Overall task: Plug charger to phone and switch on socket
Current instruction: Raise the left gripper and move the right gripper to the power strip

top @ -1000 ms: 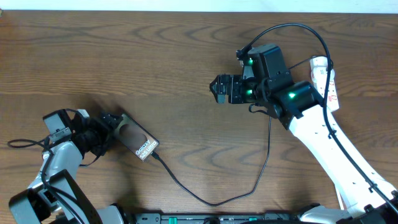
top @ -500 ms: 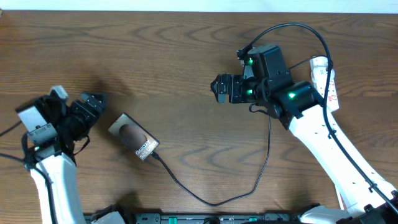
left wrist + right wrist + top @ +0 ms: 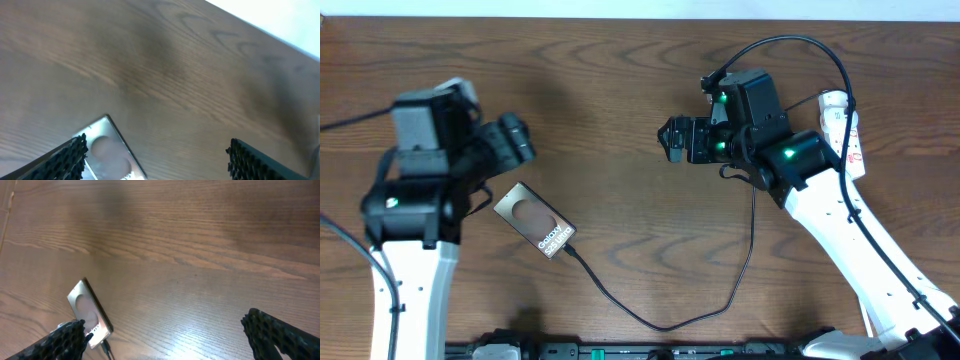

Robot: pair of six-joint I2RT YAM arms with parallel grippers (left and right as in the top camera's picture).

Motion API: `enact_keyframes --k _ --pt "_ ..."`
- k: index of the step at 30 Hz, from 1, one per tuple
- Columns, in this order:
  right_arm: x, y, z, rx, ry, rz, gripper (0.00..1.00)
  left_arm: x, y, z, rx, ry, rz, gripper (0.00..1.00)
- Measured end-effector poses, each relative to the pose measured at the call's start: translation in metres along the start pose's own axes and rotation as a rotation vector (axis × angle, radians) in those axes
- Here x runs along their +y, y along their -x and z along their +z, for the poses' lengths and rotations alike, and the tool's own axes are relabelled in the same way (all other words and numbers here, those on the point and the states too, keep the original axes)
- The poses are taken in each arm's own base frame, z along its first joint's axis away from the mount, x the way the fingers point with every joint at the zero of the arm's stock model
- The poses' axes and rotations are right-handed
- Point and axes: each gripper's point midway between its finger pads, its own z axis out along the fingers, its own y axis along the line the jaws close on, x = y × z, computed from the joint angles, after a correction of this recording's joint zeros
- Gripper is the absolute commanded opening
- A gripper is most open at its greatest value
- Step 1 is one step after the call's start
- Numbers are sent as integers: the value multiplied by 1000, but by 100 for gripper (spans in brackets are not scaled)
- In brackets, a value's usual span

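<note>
wooden table (image 3: pixel 610 80) | left pincer (image 3: pixel 518 139) spread near phone (image 3: pixel 533 222) | right pincer (image 3: pixel 670 141) spread

Wooden table (image 3: pixel 620 80), phone (image 3: pixel 535 223), black charger (image 3: pixel 665 327), white socket (image 3: pixel 837 108)

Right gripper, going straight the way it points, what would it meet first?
Probably bare table; the phone sits off its line. If level, perhaps the left gripper.

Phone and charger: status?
Left pincer open, empty, off phone. Right pincer open, empty. Charger tip at phone's end, looks plugged. Socket partly behind right arm.
</note>
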Motion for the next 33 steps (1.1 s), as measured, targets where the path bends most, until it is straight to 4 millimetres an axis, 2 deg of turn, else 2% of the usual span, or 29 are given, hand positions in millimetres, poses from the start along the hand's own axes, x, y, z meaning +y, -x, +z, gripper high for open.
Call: enact_keyframes --k 4,9,16,26,30,33 --pt "0 0 0 0 0 0 99 -19 -6 7 -3 63 135 88" --pt "0 -1 0 3 -2 0 100 -31 -15 19 -1 139 247 88" --pt "-2 -3 0 12 -11 3 99 -26 -14 25 -3 193 269 88" --pt "-18 -7 -2 22 -86 14 99 -24 -13 25 -9 209 270 88" --pt "-31 -6 -13 19 -115 43 99 -24 -13 25 -9 209 270 88" --pt "-47 4 -39 -36 -151 78 99 -24 -13 25 -10 210 270 88"
